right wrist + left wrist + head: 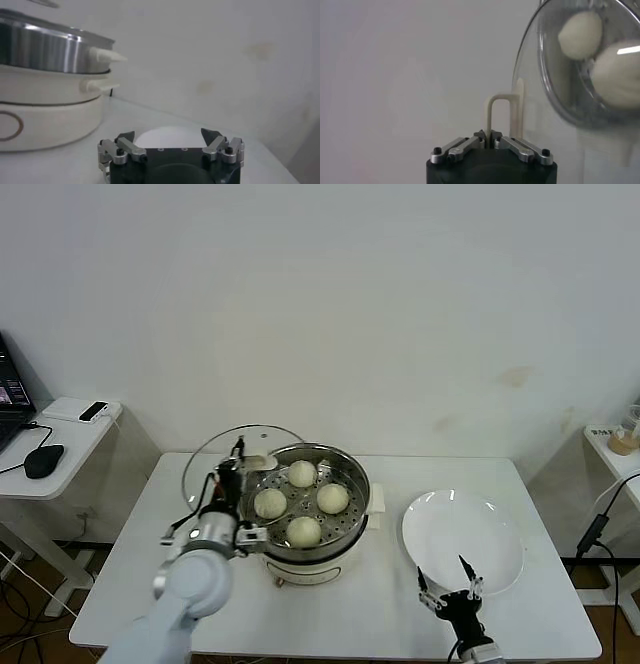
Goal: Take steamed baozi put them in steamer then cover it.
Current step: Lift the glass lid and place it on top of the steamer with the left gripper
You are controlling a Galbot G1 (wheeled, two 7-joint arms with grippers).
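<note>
Near the desk's front edge, the right end effector point(447, 590) idles with jaws wide and empty beside the emptied white plate point(500, 569). Mid-desk, the left end effector point(237, 467) pinches the glass cover point(215, 462) by its handle, tilted at the steamer point(355, 529) rim, apparently ready to close. Four baozi point(304, 531) sit inside.

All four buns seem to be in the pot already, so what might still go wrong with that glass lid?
The left gripper pinches only the thin handle of the cover, which hangs tilted beside the steamer. The lid might swing or slip, or its rim might knock the pot's edge when it comes across.

The baozi look plump but sit below the steamer's rim, so a lid set down off-centre is unlikely to press one.

The open right gripper waits over the plate, so it looks unlikely to interfere.
</note>
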